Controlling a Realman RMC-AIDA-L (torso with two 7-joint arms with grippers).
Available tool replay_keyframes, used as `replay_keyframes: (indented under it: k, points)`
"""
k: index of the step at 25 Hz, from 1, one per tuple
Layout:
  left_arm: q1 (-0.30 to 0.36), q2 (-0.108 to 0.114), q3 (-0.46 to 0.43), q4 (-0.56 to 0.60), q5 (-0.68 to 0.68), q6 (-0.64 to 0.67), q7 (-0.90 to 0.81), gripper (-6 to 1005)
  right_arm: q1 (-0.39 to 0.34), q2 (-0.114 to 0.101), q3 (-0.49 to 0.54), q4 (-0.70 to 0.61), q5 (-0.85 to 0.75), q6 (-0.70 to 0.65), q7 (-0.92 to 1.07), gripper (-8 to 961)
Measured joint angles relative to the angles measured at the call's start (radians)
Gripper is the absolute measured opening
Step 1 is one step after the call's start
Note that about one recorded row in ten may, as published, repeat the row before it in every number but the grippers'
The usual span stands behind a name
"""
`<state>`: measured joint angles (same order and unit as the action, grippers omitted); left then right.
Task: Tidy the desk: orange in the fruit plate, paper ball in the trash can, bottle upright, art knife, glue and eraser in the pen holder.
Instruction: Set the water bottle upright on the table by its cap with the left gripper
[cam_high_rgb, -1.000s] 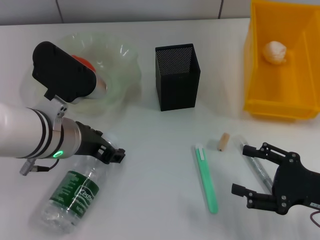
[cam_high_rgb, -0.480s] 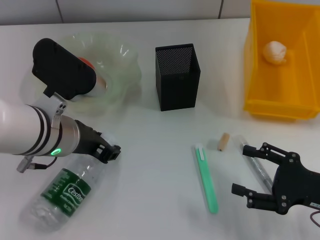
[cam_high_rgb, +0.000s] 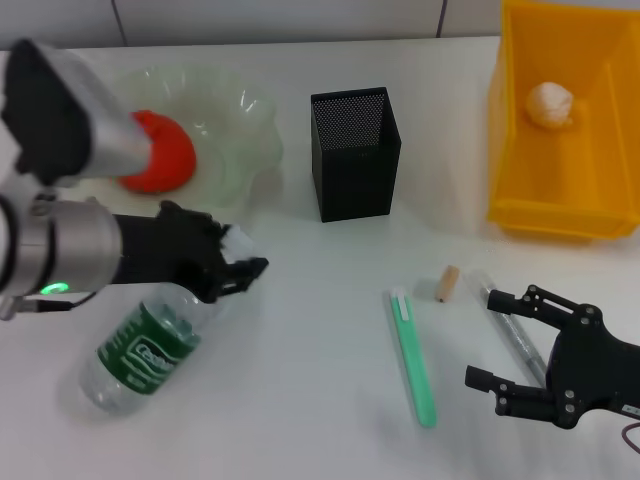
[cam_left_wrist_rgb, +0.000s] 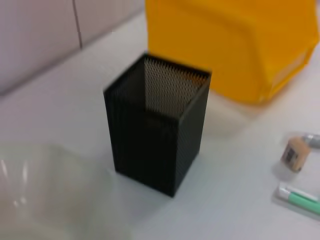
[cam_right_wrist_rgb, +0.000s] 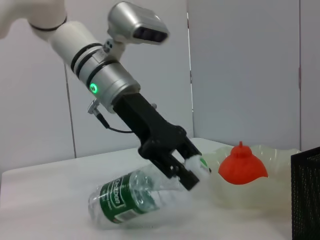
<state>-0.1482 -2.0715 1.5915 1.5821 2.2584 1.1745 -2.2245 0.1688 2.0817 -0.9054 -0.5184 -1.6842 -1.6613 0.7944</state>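
Observation:
My left gripper is shut on the neck of the clear green-labelled bottle, just below its white cap, and holds that end tilted up off the table. The right wrist view shows this grip and the bottle. The orange lies in the clear fruit plate. The paper ball lies in the yellow trash can. The green art knife, the tan eraser and the glue stick lie on the table. My right gripper is open beside the glue stick.
The black mesh pen holder stands at the middle back, between plate and trash can. The left wrist view shows the pen holder, the trash can, the eraser and the art knife.
My left gripper has lifted the bottle's neck up and to the right, tilting the bottle. The arm's wrist has swung away, uncovering the orange. The right arm has not moved.

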Motion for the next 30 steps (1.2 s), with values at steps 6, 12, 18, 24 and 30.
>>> replay_keyframes:
  k: [6,12,18,24,30]
  points:
    - [0.067,0.001,-0.173,-0.106,-0.288,0.010,0.401,454,0.003,0.000,-0.004,0.000,0.000,0.001,0.001,844]
    - [0.051,0.002,-0.375,-0.350,-0.563,0.161,0.747,450,0.013,0.000,-0.005,0.000,0.000,0.002,0.009,844]
    - [0.012,0.002,-0.506,-0.509,-0.647,0.287,0.900,449,0.026,0.000,-0.006,0.000,-0.001,0.002,0.020,843]
    - [0.011,0.002,-0.522,-0.522,-0.652,0.291,0.925,448,0.031,0.000,-0.006,-0.006,-0.011,0.002,0.038,843]
    - [0.012,0.002,-0.541,-0.520,-0.659,0.299,0.925,447,0.032,0.000,-0.006,-0.008,-0.012,0.001,0.039,843]
